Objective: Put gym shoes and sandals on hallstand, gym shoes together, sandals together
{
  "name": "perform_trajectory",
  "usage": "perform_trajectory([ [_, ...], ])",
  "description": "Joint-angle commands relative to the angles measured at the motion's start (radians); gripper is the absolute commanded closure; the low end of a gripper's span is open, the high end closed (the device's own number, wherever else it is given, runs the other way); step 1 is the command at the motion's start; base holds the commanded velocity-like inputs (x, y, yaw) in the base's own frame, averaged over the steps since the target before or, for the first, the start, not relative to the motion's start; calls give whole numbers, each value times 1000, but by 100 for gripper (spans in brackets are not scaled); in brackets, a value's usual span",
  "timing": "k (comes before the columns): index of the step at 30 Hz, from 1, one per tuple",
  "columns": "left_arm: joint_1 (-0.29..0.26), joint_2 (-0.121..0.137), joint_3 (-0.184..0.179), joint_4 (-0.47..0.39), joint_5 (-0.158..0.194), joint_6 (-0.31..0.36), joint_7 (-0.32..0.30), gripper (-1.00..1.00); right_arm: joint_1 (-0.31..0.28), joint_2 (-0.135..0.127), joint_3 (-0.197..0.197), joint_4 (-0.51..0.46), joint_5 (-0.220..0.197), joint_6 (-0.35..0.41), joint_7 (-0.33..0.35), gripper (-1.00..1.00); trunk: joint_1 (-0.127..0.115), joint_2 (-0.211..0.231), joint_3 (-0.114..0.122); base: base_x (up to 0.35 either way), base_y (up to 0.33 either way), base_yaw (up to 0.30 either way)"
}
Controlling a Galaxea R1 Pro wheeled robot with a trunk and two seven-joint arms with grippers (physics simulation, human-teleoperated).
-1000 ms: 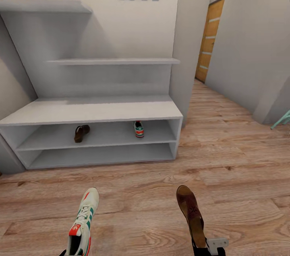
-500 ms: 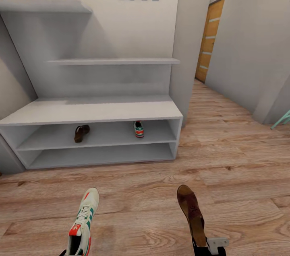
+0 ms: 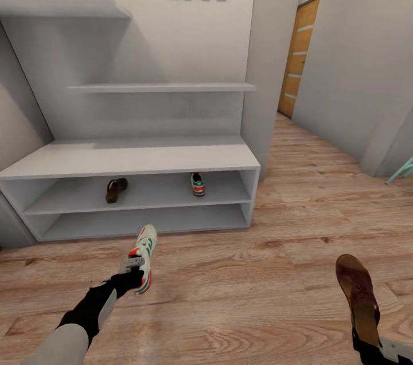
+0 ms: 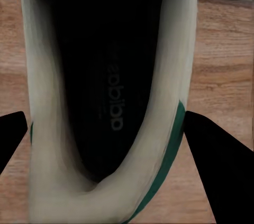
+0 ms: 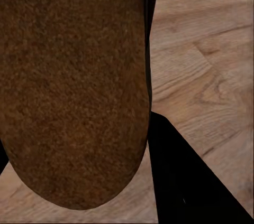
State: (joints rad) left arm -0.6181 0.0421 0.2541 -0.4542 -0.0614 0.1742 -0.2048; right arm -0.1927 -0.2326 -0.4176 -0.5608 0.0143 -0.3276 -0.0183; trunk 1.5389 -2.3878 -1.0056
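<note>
Both pincers sit half-hidden; right sandal (image 3: 358, 296) cut off below.

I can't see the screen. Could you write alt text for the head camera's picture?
The left gripper holds an off-white sneaker with green stripes above the wood-plank floor, near a pale grey shoe rack. The rack's upper open shelf holds a brown sandal and a second sneaker, far apart. At lower right, another brown leather sandal is held up.

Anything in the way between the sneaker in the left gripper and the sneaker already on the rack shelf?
Head view: only bare floor and the rack's lower shelf edge lie between the held sneaker and the shelved sneaker.
</note>
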Motion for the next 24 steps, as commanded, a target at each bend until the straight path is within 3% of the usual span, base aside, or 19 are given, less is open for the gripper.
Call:
perform_trajectory([
  [1,-29,-5,8,-1,-9,36,11,100,-1,-9,-2,0,-20,33,-2,100,0,0,-1,0,0,0],
  [7,-117,-23,8,-2,-24,104,113,100,-1,-27,-4,-40,-101,187,-2,100,0,0,-1,0,0,0],
  [15,-136,-28,0,-4,-37,115,148,100,-1,-22,-2,-65,-119,225,-1,100,0,0,-1,0,0,0],
  [24,-130,-27,-95,-39,-40,118,151,100,-1,-6,2,-81,-122,231,-2,100,0,0,-1,0,0,0],
])
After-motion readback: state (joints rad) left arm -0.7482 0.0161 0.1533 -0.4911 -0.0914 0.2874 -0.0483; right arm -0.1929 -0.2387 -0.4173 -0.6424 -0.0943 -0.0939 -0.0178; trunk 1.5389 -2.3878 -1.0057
